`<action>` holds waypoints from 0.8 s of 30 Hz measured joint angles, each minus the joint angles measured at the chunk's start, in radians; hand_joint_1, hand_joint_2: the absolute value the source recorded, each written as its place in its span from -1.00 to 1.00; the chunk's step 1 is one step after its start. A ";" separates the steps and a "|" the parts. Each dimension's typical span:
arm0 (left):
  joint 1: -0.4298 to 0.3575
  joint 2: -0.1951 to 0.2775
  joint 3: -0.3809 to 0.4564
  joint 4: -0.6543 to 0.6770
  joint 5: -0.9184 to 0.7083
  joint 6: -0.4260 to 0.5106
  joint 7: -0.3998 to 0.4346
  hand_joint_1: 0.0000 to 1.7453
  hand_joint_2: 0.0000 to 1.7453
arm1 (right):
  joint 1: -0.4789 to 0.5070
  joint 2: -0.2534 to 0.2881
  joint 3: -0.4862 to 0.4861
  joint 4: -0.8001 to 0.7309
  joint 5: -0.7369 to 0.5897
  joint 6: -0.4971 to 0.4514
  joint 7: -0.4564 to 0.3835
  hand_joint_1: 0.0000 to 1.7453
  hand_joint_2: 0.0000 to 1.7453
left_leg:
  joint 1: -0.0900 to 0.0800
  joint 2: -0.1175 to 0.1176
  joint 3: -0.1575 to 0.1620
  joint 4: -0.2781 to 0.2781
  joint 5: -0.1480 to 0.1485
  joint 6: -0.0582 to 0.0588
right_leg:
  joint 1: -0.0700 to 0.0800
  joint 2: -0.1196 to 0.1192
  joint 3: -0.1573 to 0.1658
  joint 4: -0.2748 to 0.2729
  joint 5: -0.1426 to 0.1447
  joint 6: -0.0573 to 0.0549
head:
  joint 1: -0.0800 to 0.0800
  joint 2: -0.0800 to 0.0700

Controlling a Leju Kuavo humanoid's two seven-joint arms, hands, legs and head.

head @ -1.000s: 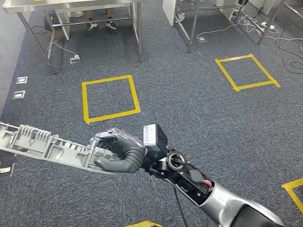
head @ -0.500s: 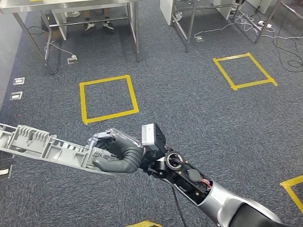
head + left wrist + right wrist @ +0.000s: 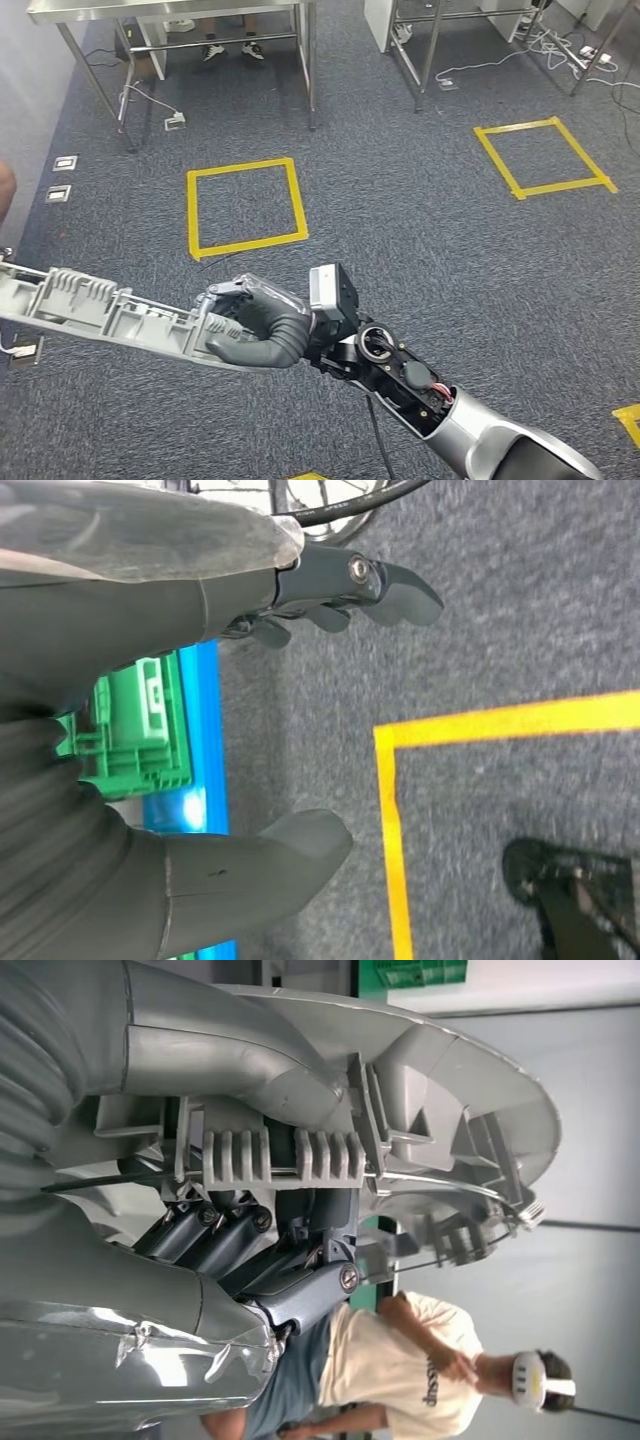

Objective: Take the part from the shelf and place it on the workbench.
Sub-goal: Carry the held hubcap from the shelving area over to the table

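Here, right hand (image 3: 256, 325) gripping long grey part (image 3: 106, 312), green crate (image 3: 140, 730) beside left hand (image 3: 249, 730)

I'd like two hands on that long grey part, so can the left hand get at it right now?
Probably not without a big move: the left hand hangs open over the carpet, while the right hand grips the long grey part in front.

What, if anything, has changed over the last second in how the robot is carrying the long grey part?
The whole head view has shifted, so the camera has moved, not the things. The right hand still grips the long grey ribbed part near one end, held out over the carpet as before. The left hand holds nothing.
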 joint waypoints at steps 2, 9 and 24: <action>0.000 -0.001 0.000 0.000 0.000 0.000 0.000 -1.00 1.00 | 0.000 0.000 0.000 0.000 0.002 0.000 0.002 1.00 1.00 | 0.002 0.009 -0.002 0.013 -0.011 -0.009 | -0.004 -0.002 0.012 -0.013 0.001 -0.010 | -0.004 0.000; 0.001 0.001 0.000 0.000 0.000 0.000 -0.002 -1.00 1.00 | 0.000 0.000 0.001 0.000 0.003 0.004 0.002 1.00 1.00 | 0.005 0.023 -0.195 0.321 -0.092 -0.028 | -0.014 -0.013 0.044 -0.023 -0.019 -0.021 | -0.029 0.000; -0.001 0.000 0.000 0.001 -0.001 -0.003 -0.013 -1.00 1.00 | -0.002 0.000 0.001 -0.001 0.011 0.012 0.000 1.00 1.00 | -0.010 0.019 -0.064 0.044 0.023 0.034 | -0.008 -0.011 -0.111 0.332 -0.190 0.018 | 0.007 0.000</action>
